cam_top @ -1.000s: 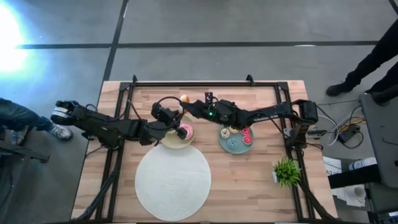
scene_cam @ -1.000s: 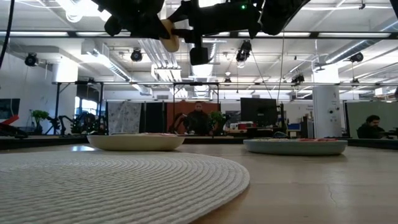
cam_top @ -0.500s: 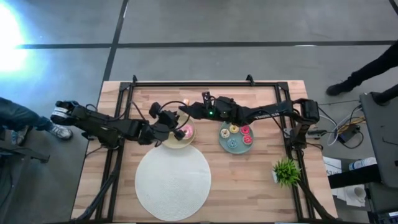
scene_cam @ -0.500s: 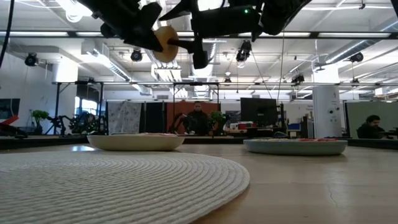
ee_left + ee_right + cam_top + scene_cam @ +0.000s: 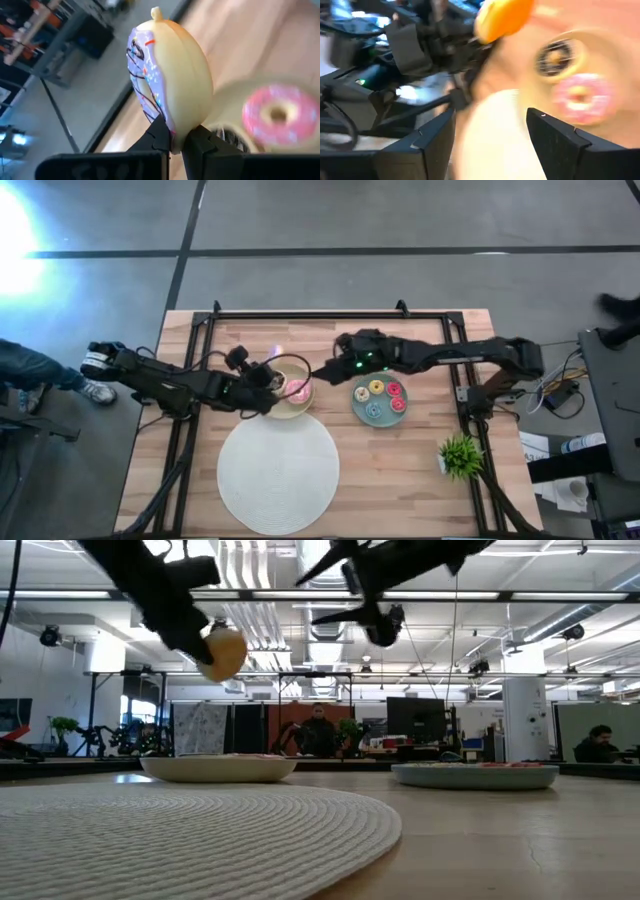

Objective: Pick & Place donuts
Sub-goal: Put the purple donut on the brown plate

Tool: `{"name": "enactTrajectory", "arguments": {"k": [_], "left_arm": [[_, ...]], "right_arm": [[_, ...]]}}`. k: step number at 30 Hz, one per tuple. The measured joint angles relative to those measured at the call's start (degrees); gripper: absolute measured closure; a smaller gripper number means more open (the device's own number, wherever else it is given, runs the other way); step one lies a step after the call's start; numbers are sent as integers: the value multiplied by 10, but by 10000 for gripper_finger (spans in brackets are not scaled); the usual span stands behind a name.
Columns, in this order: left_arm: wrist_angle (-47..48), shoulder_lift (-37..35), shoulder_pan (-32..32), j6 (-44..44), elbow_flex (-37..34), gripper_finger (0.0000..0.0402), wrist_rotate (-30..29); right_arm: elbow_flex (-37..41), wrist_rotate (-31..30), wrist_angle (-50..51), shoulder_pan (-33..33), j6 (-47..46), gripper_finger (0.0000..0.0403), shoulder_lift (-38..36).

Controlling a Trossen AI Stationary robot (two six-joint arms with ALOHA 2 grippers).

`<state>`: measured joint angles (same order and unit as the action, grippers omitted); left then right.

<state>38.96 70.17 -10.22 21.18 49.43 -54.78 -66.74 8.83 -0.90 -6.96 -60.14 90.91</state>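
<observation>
Left wrist view: left gripper jaws clamped on a purple-iced donut — no readable writing; right gripper jaws apart.

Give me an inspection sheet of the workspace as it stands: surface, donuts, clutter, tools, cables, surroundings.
Surface: wooden table carrying a white round mat, a beige plate and a teal plate.
Job's things: pink donut and a dark one lie on the beige plate; several donuts on the teal plate; a purple-iced donut is held in the air.
Clutter: small green plant near the table's right edge.
Tools: left tool shut on the purple-iced donut, above the beige plate's rim; right tool open, between the plates.
Cables: bundle off the table's right side.
Surroundings: people in the room behind; a shoe at left.
</observation>
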Motion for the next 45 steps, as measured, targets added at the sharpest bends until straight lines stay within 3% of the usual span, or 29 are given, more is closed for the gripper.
{"name": "enactTrajectory", "arguments": {"k": [4, 11, 20, 24, 30, 34, 45], "left_arm": [[64, 0, -17, 7, -1, 397, 49], [69, 18, -49, -50, -26, 397, 77], [29, 86, -52, -65, -61, 397, 110], [-17, 120, -52, -78, -60, 397, 158], [-26, 162, -51, -50, -51, 395, 188], [-27, 172, -48, -30, -48, 374, 199], [-26, 170, -48, -6, -47, 264, 249]], "right_arm": [[0, -73, 97, 1, 33, 166, -68], [6, -167, 177, -1, 49, 169, -155], [41, -181, 187, 0, 25, 174, -175], [60, -178, 178, 1, 1, 175, -169], [84, -177, 126, 4, -14, 175, -168], [87, -176, 116, 5, -14, 177, -168], [86, -174, 112, 4, -9, 177, -168]]}}
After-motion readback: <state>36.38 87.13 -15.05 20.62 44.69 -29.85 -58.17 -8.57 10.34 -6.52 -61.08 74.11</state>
